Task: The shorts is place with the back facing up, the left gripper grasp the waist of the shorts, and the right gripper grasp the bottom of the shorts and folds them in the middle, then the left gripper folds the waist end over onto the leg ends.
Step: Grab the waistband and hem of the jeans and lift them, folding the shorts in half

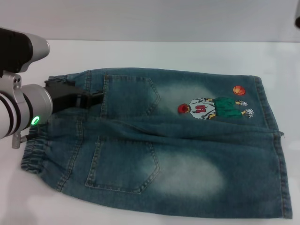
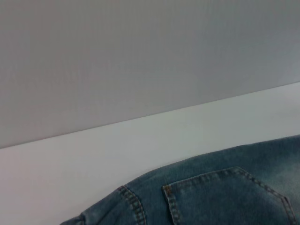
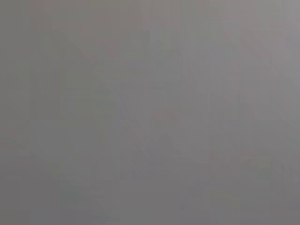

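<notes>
The shorts lie flat on the white table, back up, both patch pockets showing. The ruffled waist is at the left and the leg ends are at the right. The far leg carries the cartoon player print and the orange ball. My left gripper, a black claw on the silver arm, sits over the far part of the waist, beside the far pocket. The left wrist view shows a denim pocket corner. My right gripper is out of view.
A grey wall stands behind the table. A dark sliver shows at the upper right edge of the head view. Bare white table lies beyond the shorts. The right wrist view shows only flat grey.
</notes>
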`<state>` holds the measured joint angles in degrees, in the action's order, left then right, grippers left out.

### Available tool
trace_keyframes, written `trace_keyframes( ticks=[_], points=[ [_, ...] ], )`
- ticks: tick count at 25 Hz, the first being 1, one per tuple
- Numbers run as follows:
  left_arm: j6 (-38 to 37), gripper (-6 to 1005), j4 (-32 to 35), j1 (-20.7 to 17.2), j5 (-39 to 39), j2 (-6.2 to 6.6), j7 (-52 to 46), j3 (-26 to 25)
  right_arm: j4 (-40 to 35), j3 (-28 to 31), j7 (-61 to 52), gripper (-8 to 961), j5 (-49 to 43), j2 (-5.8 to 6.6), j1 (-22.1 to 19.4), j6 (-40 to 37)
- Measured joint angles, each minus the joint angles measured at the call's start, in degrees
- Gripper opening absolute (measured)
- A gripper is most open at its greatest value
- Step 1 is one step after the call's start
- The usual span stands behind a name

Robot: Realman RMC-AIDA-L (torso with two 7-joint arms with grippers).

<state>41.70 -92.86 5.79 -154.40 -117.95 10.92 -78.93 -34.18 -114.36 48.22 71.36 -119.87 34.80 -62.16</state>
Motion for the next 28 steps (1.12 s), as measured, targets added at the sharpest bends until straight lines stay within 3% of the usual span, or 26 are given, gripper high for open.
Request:
trace_keyframes(
  ticks=[4,10,16,18,23,28],
  points=[
    [0.0,773,0.2,0.6,0.0,0.00,0.0,0.0,-4.5,2.9,0.7,520,9.5,0.27,-1.4,8.8],
    [0.0,773,0.5,1.2,0.0,0.00,0.1,0.0,-6.3,3.6,0.4,521,10.1,0.42,-1.6,14.1],
    [0.0,773,1.0,1.3,0.0,0.00,0.3,0.0,-5.9,2.0,-5.6,520,-1.6,0.42,-2.0,12.8],
    [0.0,773,1.0,1.3,0.0,0.00,0.3,0.0,-1.5,-1.3,-15.9,520,-11.9,0.34,-2.1,4.1],
    [0.0,773,1.1,1.1,0.1,0.00,0.4,0.1,3.4,-3.7,-26.8,521,-18.2,0.34,-1.8,-4.6],
    [0.0,773,1.2,0.9,0.0,0.00,0.4,0.1,0.2,-2.4,-27.4,520,-17.8,0.38,-2.7,3.5]
  ],
)
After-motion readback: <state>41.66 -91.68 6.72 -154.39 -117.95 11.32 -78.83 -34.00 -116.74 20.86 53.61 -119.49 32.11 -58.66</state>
